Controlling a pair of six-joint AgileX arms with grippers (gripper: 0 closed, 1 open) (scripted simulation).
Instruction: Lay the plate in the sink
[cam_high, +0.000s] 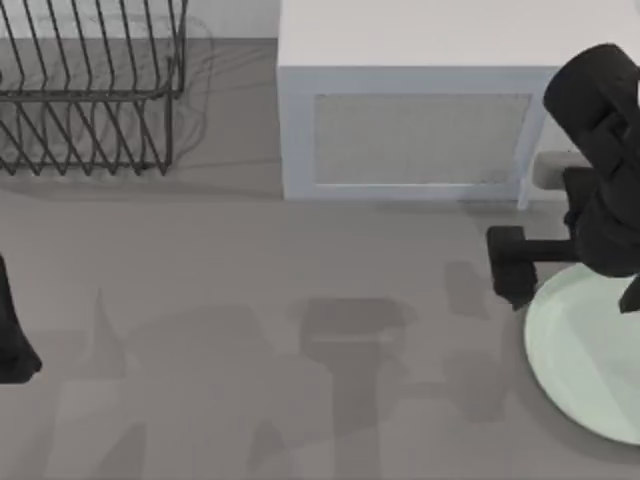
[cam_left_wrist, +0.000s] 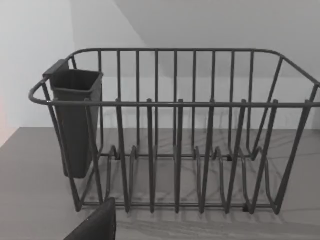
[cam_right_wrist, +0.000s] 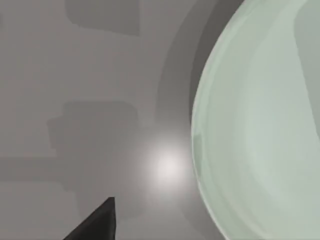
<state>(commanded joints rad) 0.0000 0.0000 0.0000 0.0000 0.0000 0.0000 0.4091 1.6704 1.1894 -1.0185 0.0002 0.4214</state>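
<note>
The pale mint-green plate (cam_high: 585, 355) lies flat on the grey table at the right edge, partly under my right arm; its raised rim also shows in the right wrist view (cam_right_wrist: 260, 125). My right gripper (cam_high: 510, 268) hangs just off the plate's left rim, holding nothing that I can see. Right of the microwave a white-rimmed corner (cam_high: 540, 160) shows, which may be the sink; my right arm covers the rest of it. My left gripper (cam_high: 15, 345) is parked at the table's left edge, facing the dish rack.
A grey-white microwave (cam_high: 410, 120) stands at the back centre. A black wire dish rack (cam_high: 90, 90) stands at the back left, with a dark cutlery cup (cam_left_wrist: 75, 120) on one end. Bare tabletop (cam_high: 300, 350) spreads between the arms.
</note>
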